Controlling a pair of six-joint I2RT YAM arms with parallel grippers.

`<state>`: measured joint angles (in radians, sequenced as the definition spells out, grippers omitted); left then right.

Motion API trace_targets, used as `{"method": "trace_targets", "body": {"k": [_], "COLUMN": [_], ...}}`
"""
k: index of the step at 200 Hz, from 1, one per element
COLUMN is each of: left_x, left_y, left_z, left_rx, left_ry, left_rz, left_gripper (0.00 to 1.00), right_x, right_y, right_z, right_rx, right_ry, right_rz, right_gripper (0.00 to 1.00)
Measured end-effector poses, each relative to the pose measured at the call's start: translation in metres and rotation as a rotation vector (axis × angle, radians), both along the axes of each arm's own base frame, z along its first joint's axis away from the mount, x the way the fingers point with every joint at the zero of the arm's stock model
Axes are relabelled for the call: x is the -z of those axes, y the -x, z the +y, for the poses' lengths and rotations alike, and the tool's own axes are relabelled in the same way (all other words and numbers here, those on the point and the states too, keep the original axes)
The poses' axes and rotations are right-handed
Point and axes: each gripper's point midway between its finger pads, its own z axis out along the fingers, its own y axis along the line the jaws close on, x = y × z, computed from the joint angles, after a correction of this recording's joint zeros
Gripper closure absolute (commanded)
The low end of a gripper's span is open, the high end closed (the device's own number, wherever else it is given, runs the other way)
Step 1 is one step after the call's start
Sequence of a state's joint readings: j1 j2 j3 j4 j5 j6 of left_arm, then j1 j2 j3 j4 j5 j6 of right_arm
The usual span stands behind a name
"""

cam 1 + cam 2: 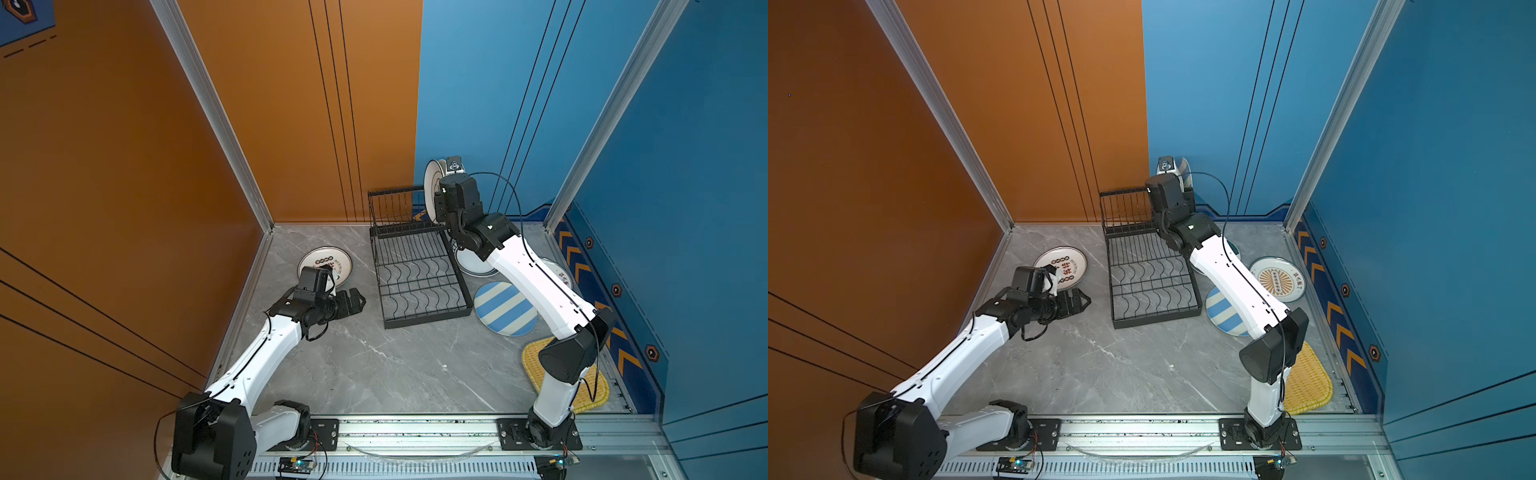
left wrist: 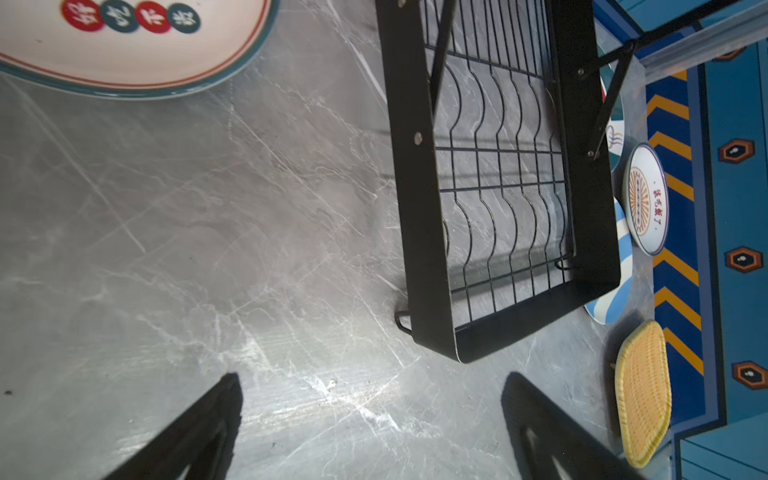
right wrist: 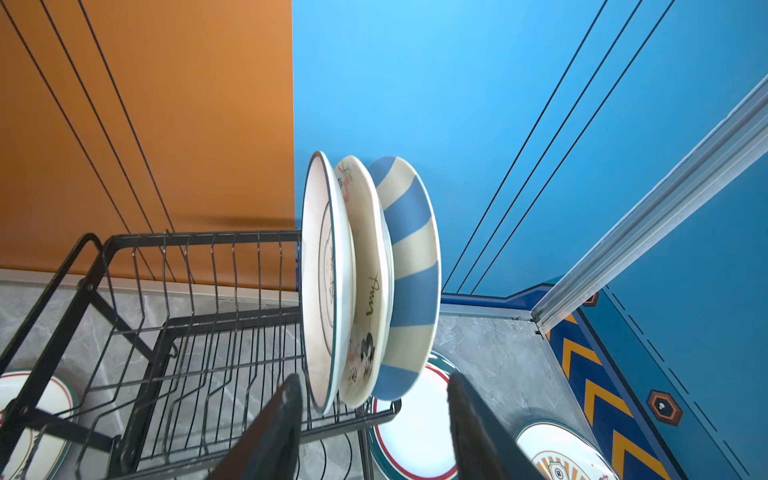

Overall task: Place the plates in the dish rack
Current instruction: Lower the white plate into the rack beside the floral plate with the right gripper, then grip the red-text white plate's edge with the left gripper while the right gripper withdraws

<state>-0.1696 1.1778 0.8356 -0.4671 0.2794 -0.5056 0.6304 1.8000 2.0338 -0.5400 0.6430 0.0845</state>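
Right wrist view: three plates stand on edge, leaning close together, at one end of the dish rack's [image 3: 199, 332] raised basket: a white plate [image 3: 328, 282], a cream plate [image 3: 365, 286] and a striped plate [image 3: 411, 266]. The right gripper [image 3: 374, 380] sits just before their lower edges, fingers spread apart and gripping nothing. The rack stands at the back of the grey table [image 1: 374, 365]. Flat on the table lie a lettered plate [image 1: 328, 264] left of the rack and, to its right, a red-rimmed plate [image 1: 473, 264], a second striped plate [image 1: 505, 309], a sunburst plate [image 1: 1277, 279] and a yellow woven plate [image 1: 536, 357]. The left gripper [image 2: 372, 378] hovers between the lettered plate and the rack, fingers wide apart, empty.
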Motion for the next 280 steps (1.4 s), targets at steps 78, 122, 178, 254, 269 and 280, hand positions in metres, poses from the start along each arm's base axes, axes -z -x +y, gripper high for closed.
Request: {"method": "trace_targets", "body": {"k": [78, 122, 178, 254, 269, 280], "left_x": [0.033, 0.054, 0.083, 0.09, 0.09, 0.092], "left_y": [-0.034, -0.061, -0.081, -0.112, -0.118, -0.122], "left_z": [0.075, 0.094, 0.113, 0.124, 0.125, 0.126], "left_rx": [-0.281, -0.366, -0.441, -0.463, -0.465, -0.467], "left_ry": [0.106, 0.185, 0.245, 0.279, 0.282, 0.285], "left_rz": [0.012, -0.001, 0.02, 0.002, -0.005, -0.008], "left_gripper": [0.13, 0.25, 0.38, 0.47, 0.49, 0.5], "right_x": [0.007, 0.031, 0.043, 0.047, 0.049, 0.05], "right_y": [0.055, 0.071, 0.082, 0.084, 0.083, 0.083], "right_z": [-0.02, -0.031, -0.053, -0.08, -0.083, -0.084], "right_rx": [-0.063, -0.067, -0.035, 0.015, 0.02, 0.023], "right_ry": [-0.146, -0.181, -0.217, -0.252, -0.256, -0.259], "right_rz": [0.064, 0.123, 0.147, 0.15, 0.154, 0.156], "right_gripper": [0.23, 0.22, 0.22, 0.22, 0.22, 0.22]}}
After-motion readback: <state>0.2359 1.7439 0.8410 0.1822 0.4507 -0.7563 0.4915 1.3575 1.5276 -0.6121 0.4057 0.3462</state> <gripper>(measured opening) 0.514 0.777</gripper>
